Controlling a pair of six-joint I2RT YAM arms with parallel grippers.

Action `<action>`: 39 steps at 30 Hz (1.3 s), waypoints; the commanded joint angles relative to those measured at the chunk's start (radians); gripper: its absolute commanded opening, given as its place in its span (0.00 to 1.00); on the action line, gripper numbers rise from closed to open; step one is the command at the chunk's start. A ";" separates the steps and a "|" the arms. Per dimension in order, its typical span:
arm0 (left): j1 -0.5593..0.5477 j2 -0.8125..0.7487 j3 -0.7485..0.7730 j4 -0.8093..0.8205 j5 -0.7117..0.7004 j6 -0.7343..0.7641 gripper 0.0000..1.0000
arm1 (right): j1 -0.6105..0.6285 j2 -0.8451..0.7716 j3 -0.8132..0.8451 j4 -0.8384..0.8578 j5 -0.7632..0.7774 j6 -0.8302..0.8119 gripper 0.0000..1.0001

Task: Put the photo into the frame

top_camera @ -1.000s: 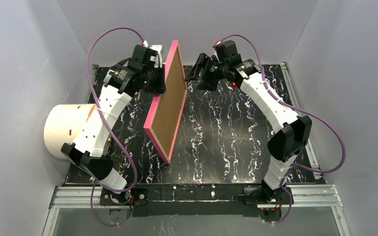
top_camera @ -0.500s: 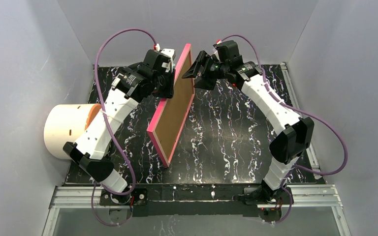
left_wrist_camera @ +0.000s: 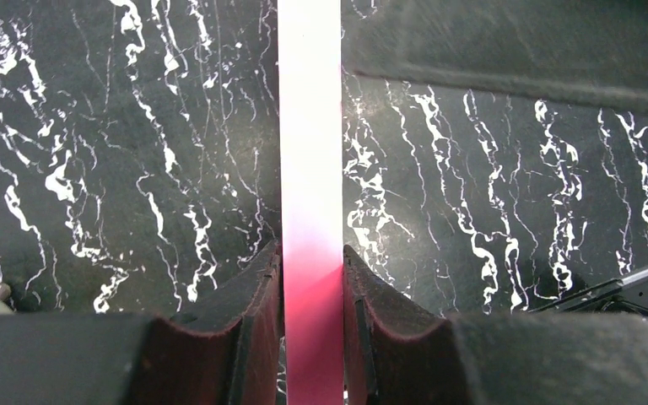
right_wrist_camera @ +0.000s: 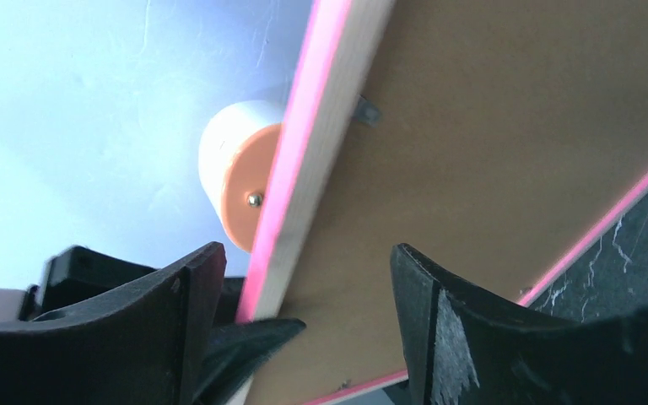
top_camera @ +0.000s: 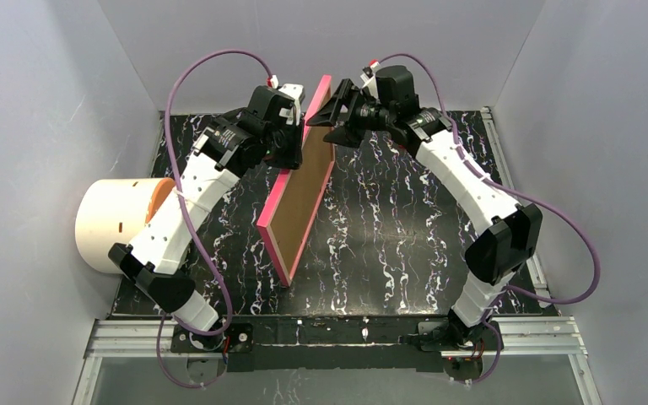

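Note:
The frame (top_camera: 280, 196) stands upright on its long edge across the middle of the mat, its pink front to the left. The brown backing board (top_camera: 307, 181) sits in its back and faces right. My left gripper (top_camera: 295, 142) is shut on the frame's upper rim; in the left wrist view the jaws (left_wrist_camera: 312, 270) pinch the pink edge (left_wrist_camera: 310, 126). My right gripper (top_camera: 327, 118) is open at the far top corner. In the right wrist view (right_wrist_camera: 304, 253) the pale wood rim (right_wrist_camera: 331, 139) and the board (right_wrist_camera: 489, 152) lie between its fingers, untouched. The photo is hidden.
A white cylinder (top_camera: 111, 224) with an orange end lies at the mat's left edge; it also shows past the frame in the right wrist view (right_wrist_camera: 234, 160). Grey walls close in the back and sides. A metal rail (top_camera: 337, 331) runs along the near edge.
My left gripper has carried the frame's top end rightwards. My right gripper has risen and closed in on the frame's top corner.

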 commanded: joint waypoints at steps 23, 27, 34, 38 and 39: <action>-0.010 -0.189 -0.166 0.302 0.234 0.017 0.96 | 0.066 0.021 0.238 -0.443 0.325 -0.217 0.65; -0.011 -0.247 -0.221 0.397 0.283 0.009 0.98 | 0.058 -0.029 0.198 -0.441 0.351 -0.221 0.64; -0.009 -0.263 -0.267 0.468 0.248 -0.022 0.98 | 0.021 -0.105 0.053 -0.458 0.361 -0.218 0.69; -0.009 -0.240 -0.287 0.478 0.166 -0.069 0.98 | -0.017 -0.182 -0.058 -0.457 0.365 -0.196 0.67; -0.008 -0.231 -0.296 0.493 0.141 -0.096 0.98 | -0.032 -0.209 -0.087 -0.456 0.357 -0.191 0.67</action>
